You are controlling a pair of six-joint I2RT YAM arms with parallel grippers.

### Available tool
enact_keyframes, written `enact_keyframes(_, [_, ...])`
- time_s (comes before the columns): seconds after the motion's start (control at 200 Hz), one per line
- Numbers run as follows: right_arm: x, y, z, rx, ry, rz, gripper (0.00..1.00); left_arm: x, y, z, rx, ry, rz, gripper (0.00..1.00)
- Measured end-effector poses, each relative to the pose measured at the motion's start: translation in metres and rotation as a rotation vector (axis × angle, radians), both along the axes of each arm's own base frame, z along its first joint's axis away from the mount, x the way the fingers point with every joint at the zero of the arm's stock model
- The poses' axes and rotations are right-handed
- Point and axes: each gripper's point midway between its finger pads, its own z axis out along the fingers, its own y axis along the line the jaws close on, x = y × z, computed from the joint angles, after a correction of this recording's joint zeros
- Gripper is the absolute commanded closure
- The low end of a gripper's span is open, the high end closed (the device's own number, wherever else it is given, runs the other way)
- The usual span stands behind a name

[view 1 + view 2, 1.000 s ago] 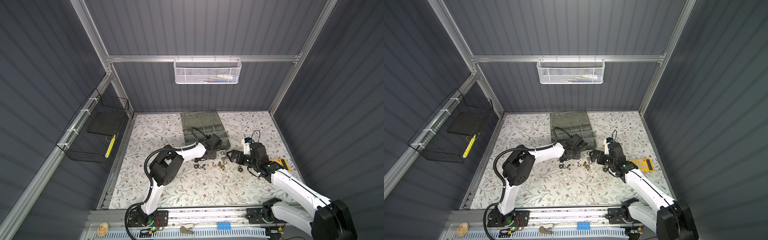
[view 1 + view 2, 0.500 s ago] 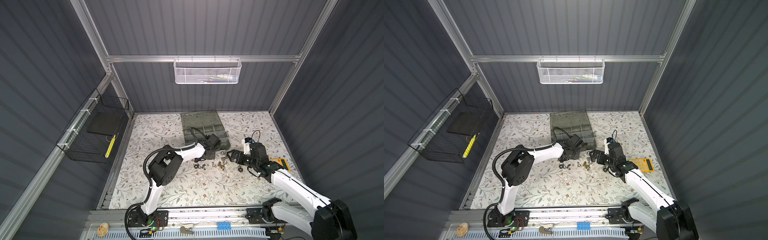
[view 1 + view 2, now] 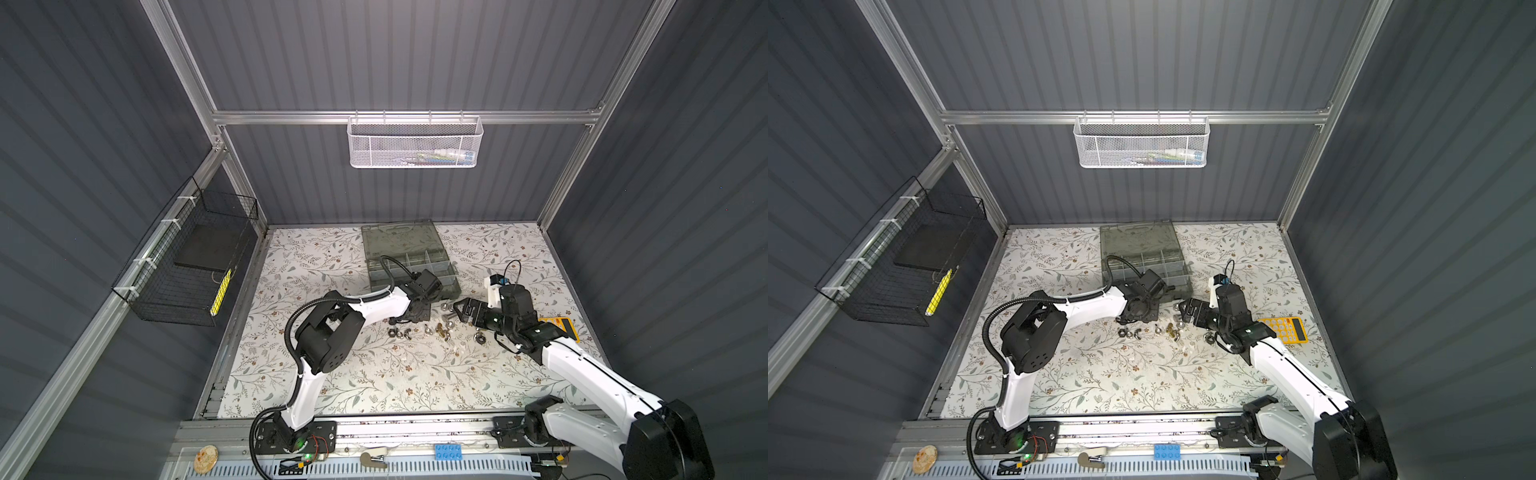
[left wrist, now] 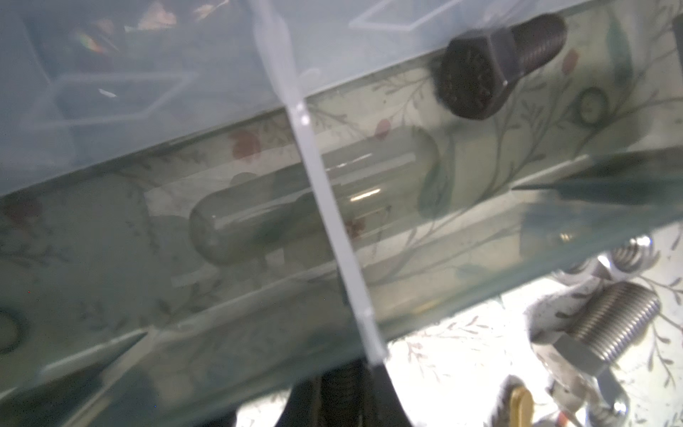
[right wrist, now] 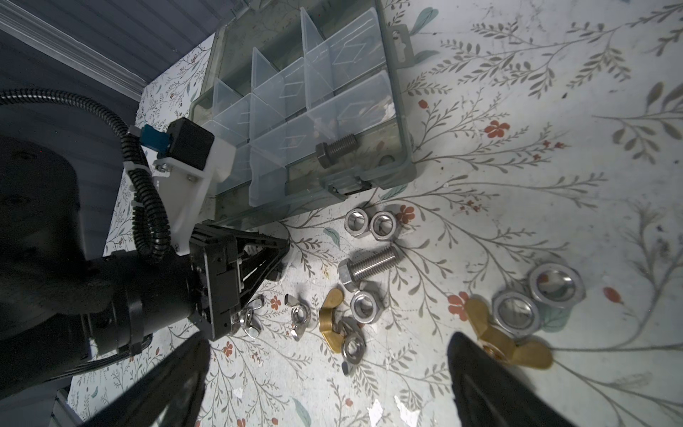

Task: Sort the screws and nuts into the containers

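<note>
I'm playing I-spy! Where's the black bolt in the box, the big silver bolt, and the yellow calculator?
black bolt (image 5: 342,145), right wrist view, on its threaded shank.
silver bolt (image 5: 375,263), right wrist view, on its threaded shank.
yellow calculator (image 3: 1285,328), in a top view, on its keypad.

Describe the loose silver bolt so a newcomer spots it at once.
Find the grey-green organiser case on the floral table. Among the loose fasteners on the robot's side of it, the silver bolt lies beside two hex nuts. It alone has a bright threaded shaft; its neighbours are nuts and wing nuts.
</note>
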Motion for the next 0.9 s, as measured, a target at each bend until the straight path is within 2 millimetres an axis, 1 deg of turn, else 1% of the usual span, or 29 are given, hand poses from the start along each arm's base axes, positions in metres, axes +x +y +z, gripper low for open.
enact_keyframes(0.23, [0.000, 0.000, 0.000, 0.001, 0.000, 0.000, 0.01, -0.005, 0.002, 0.005, 0.008, 0.006, -0.006, 0.95])
enact_keyframes(0.325, [0.001, 0.000, 0.002, 0.002, -0.004, 0.000, 0.01, -0.006, 0.000, 0.013, -0.001, -0.003, -0.014, 0.95])
enact_keyframes(0.49, [0.004, 0.001, 0.009, 0.013, -0.014, -0.005, 0.01, -0.004, -0.004, 0.032, -0.021, -0.026, -0.027, 0.95])
enact_keyframes(0.66, [0.007, -0.001, 0.016, 0.035, -0.020, -0.019, 0.01, 0.009, -0.020, 0.063, -0.067, -0.079, -0.045, 0.95])
enact_keyframes(0.76, [0.009, -0.005, 0.020, 0.053, -0.024, -0.036, 0.01, 0.020, -0.033, 0.089, -0.108, -0.129, -0.058, 0.96])
enact_keyframes(0.901, [0.011, -0.008, 0.024, 0.074, -0.024, -0.050, 0.01, 0.038, -0.053, 0.132, -0.174, -0.214, -0.081, 0.95])
